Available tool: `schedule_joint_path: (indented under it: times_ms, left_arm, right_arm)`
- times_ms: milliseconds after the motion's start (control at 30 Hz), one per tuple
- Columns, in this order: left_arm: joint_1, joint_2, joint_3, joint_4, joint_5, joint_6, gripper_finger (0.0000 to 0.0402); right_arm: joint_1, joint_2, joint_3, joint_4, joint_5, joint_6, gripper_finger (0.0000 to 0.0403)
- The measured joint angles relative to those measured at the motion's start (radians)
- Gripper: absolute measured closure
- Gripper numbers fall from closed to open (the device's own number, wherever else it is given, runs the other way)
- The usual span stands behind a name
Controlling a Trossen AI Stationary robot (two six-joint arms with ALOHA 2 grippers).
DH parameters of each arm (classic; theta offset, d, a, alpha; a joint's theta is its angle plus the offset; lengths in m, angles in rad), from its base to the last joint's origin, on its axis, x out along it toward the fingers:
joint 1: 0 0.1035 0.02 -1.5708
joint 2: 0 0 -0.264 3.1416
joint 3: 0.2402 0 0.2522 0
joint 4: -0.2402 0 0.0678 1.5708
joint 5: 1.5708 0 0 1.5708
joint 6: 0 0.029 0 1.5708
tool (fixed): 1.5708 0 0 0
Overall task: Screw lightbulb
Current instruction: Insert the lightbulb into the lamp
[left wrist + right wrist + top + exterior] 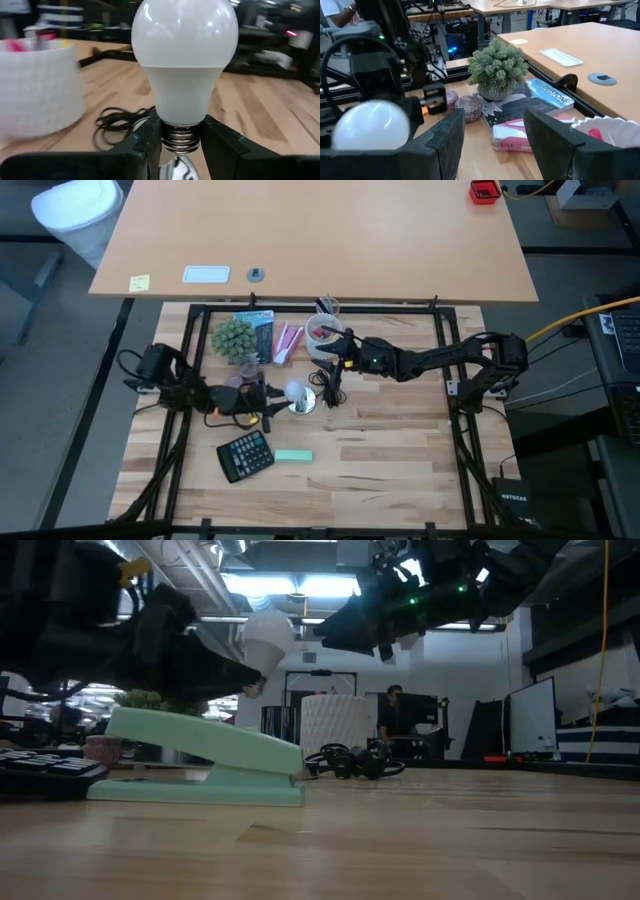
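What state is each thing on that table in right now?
lightbulb: unlit, held by its threaded base, above the table.
left tool: shut on the lightbulb.
right tool: open, empty, in the air.
stapler: closed, flat on the table.
black cord: bunched loosely on the table.

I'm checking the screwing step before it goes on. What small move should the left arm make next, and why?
Probably move the bulb forward toward the silver base. The left end effector grips the bulb by its threaded neck, and in the low view the bulb hangs well above the table. The right end effector is open and empty nearby.
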Motion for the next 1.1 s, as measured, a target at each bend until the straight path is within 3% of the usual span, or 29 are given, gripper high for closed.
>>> schedule_joint_path:
  times_ms: [133,467,1100]
  left_arm:
    - [0.092,0.004,0.017,0.002,0.169,0.079,0.0292]
    - [0.245,0.017,0.041,0.005,0.371,0.073,0.0292]
    - [0.237,0.144,0.104,0.011,0.393,0.026,0.0288]
  right_arm:
    - [0.0,0.003,0.0,0.005,-0.003,0.0,0.0194]
    - [0.001,0.003,0.0,0.06,-0.076,-0.001,0.0194]
    - [0.001,0.003,0.001,0.05,-0.095,0.021,0.0194]
